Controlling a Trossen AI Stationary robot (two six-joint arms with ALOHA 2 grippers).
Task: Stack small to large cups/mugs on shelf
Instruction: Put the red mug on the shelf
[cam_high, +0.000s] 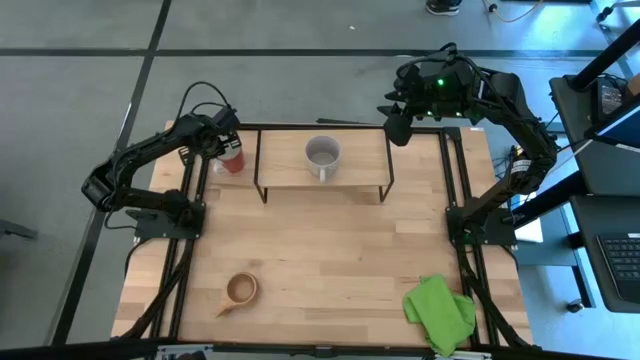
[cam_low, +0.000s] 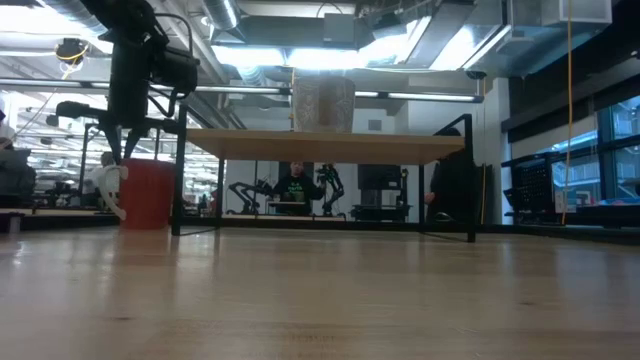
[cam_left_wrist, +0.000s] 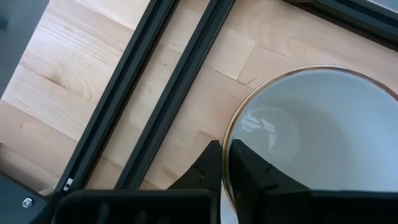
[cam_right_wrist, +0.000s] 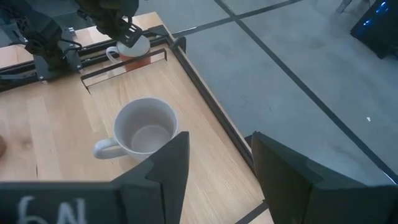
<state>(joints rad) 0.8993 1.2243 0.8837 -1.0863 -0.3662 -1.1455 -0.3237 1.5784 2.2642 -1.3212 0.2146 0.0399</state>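
The red mug (cam_high: 233, 161) (cam_low: 148, 195), cream inside (cam_left_wrist: 323, 137), stands on the table just left of the shelf (cam_high: 290, 176) (cam_low: 400, 145). My left gripper (cam_high: 226, 148) (cam_left_wrist: 225, 146) is right above it, shut on its rim. The grey mug (cam_high: 322, 155) (cam_right_wrist: 146, 127) stands upright on the middle of the shelf board. The small tan wooden cup (cam_high: 240, 290) sits on the table near the near edge. My right gripper (cam_high: 398, 126) (cam_right_wrist: 214, 165) hovers open over the shelf's far right corner, touching nothing. My left gripper pinches the red mug's rim (cam_left_wrist: 231, 134), one finger inside the mug and one outside. The fingers (cam_left_wrist: 255, 168) come from above, pointing down. In the low view the mug stands upright with its base on the table (cam_low: 148, 226).
A crumpled green cloth (cam_high: 440, 312) lies at the table's near right corner. Black frame rails (cam_left_wrist: 155, 93) run along the table's left side beside the red mug. Bare wood (cam_high: 340, 260) stretches between the shelf and the wooden cup. Other robots and a person show beyond the table.
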